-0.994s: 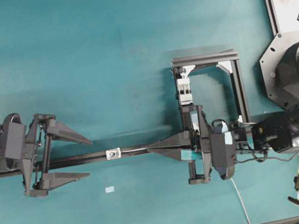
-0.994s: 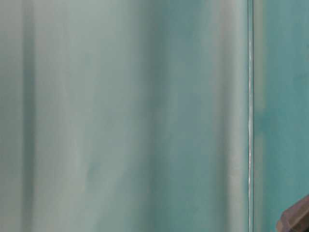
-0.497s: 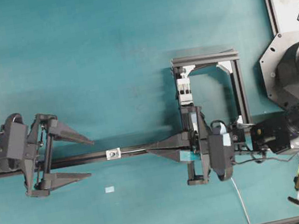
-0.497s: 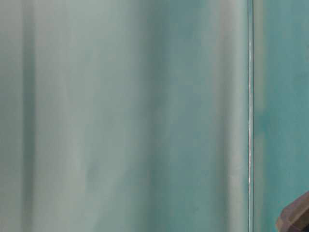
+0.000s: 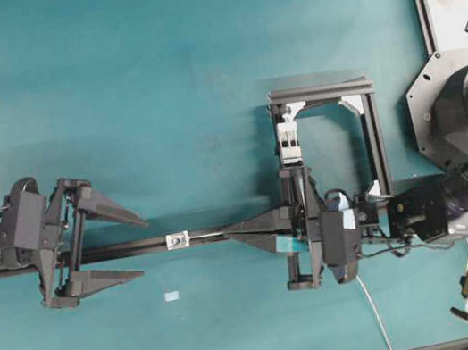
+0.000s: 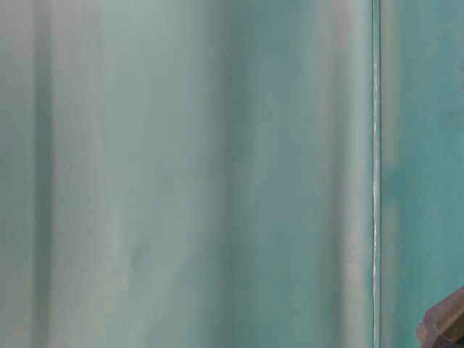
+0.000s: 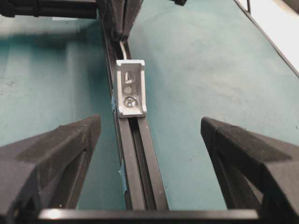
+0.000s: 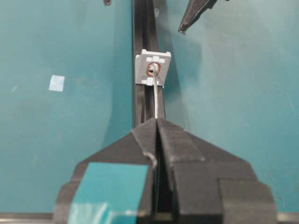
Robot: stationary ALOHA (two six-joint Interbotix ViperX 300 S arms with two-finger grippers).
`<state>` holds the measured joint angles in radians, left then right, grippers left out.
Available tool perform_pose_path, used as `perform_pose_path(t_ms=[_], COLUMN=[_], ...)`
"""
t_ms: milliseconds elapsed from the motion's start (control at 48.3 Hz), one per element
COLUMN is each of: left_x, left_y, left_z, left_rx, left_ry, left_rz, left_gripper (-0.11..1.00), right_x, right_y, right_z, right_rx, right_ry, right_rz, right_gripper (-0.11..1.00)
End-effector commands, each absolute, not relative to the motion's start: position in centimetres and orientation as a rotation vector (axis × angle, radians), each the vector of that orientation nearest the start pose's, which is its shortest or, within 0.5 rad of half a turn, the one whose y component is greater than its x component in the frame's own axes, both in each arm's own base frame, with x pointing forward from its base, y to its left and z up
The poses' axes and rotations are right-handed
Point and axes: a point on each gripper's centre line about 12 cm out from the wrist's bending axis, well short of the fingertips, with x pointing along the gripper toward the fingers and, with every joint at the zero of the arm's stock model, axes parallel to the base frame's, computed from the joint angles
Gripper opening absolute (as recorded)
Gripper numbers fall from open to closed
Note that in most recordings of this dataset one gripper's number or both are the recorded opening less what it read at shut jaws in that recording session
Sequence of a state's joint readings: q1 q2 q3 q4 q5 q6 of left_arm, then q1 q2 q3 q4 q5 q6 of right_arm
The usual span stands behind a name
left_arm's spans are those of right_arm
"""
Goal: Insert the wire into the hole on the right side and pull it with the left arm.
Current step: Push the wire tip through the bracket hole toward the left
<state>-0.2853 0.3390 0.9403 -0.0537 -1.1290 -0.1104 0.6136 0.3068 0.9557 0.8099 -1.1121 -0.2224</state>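
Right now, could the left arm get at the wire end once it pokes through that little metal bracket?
Probably yes. The left arm has its jaws open astride the rail, with nothing between them and the bracket. The wire only reaches the hole from the far side.

The right gripper (image 5: 231, 233) sits further left along the black rail (image 5: 138, 246) than a second ago — carrying the wire (image 8: 157, 100) nearer the hole (image 8: 153, 70) — and the left gripper (image 5: 133, 245) sits where it was
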Motion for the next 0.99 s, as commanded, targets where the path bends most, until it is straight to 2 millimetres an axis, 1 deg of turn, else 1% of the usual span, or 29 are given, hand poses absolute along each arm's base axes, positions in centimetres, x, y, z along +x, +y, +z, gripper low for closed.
perform_pose_path(t_ms=[0, 186, 559, 974], left_x=[35.0, 35.0, 35.0, 35.1], left_y=[-9.7, -9.7, -9.5, -9.4], left_z=[9.5, 9.5, 9.5, 9.5], left_rx=[-0.112, -0.112, -0.107, -0.111], left_ry=[0.130, 0.130, 0.130, 0.143], left_rz=[-0.229, -0.229, -0.224, -0.219], left_gripper=[0.74, 0.74, 0.74, 0.72], right_x=[31.6, 32.2, 34.0, 36.0], right_y=[12.4, 12.0, 11.8, 11.9], right_z=[8.9, 8.5, 8.2, 8.5], right_rx=[0.033, 0.030, 0.036, 0.034], right_ry=[0.205, 0.209, 0.198, 0.189], right_rz=[-0.125, -0.147, -0.173, -0.134], right_gripper=[0.03, 0.03, 0.03, 0.03])
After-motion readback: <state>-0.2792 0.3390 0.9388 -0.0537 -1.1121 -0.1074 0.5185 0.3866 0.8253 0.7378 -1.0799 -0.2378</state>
